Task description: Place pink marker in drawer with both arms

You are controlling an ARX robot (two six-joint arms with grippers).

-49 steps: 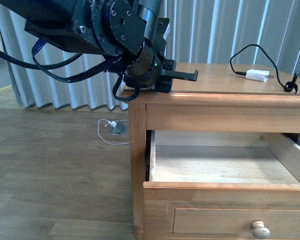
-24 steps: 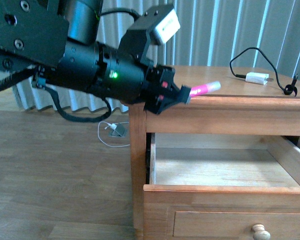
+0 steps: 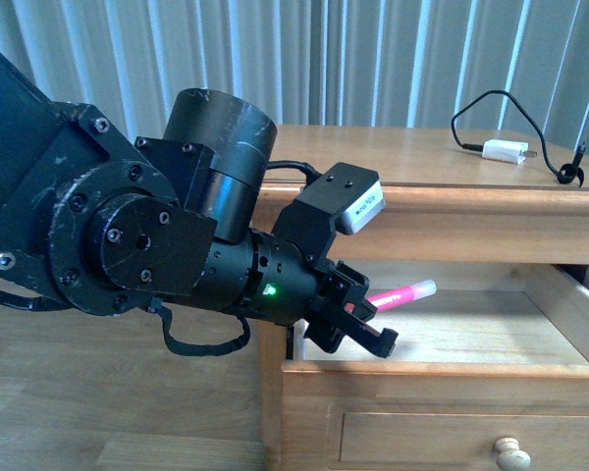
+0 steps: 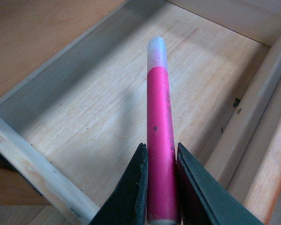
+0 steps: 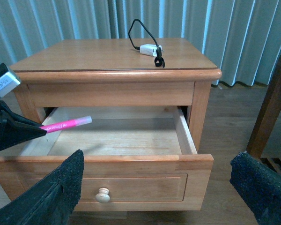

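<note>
At the drawer's front edge, nearest me, the right gripper [image 5: 159, 159] hangs back from the cabinet. Its jaws are spread wide with nothing between them, facing the drawer [image 5: 131, 159] front above the knob [image 5: 102, 195].

Progress:
- The drawer is pulled well out, so I judge the opening step done.
- The left gripper [image 3: 371, 316] is at the drawer's front left corner with its jaws pinched on the pink marker [image 3: 401, 294].
- The marker is in the air over the left side of the drawer, white end pointing mainly toward the drawer's right side.
- It has not been let go. What is left is lowering, releasing and withdrawing.
- Closing the drawer may follow, though the task does not say so.

Room:
- The lower jaw sits just above the front rim; I cannot tell if it touches.
- The wrist view shows bare pale boards [image 4: 98, 108] under the marker [image 4: 158, 140], nothing lying there.
- The left side wall is close by. Toward the drawer's right edge the room is generous.
- Overhead, the pulled-out drawer is open.

Farthest back, a white charger [image 3: 504, 149] and its cable lie near the tabletop's right rear corner, well apart from the work.
</note>
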